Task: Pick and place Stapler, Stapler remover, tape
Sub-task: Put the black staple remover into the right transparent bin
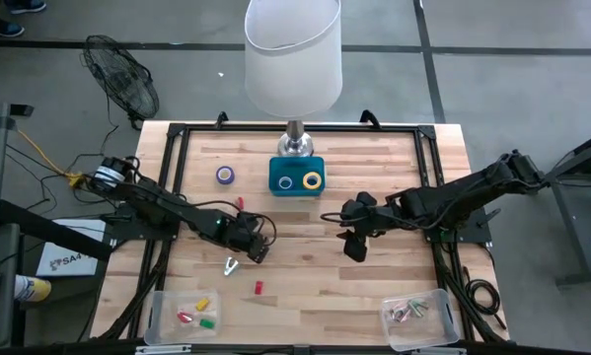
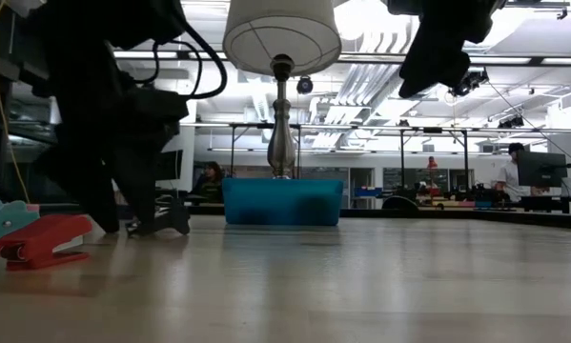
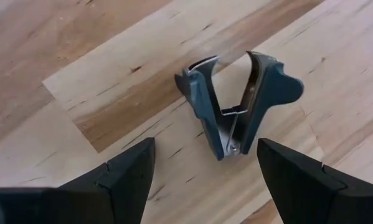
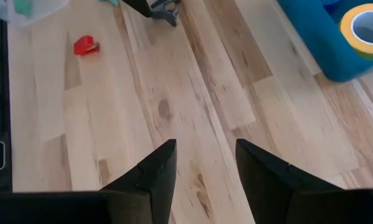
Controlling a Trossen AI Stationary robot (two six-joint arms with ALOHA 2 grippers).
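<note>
Hovering the left gripper (image 3: 205,180) low over the stapler remover (image 3: 236,102), fingers spread wide, nothing held. In the left wrist view the remover lies on the bare worktop (image 1: 305,266) just ahead of the fingertips, its claws gaping away from me, its hinge toward the gap between the fingers.

Right gripper (image 4: 202,171) hangs above mid-worktop, partly open and empty, waiting.

Other task items: small red stapler (image 1: 258,287) near the front edge, right of the left clear bin (image 1: 157,316); purple tape roll (image 1: 225,176) loose just left of the blue tray; yellow tape roll (image 1: 313,180) and a blue one already in the blue tray (image 1: 297,187) by the lamp base (image 1: 295,146).

Risks as I judge them:
- Remover sits off-centre toward one finger; closing now may push it sideways rather than clamp it.
- Its sprung, tapered body could squirt out forward if pinched near the hinge.
- Descending too far drives fingertips into the wood.
- Carrying toward the tray brings the left arm close to the parked right gripper; collision possible.
</note>
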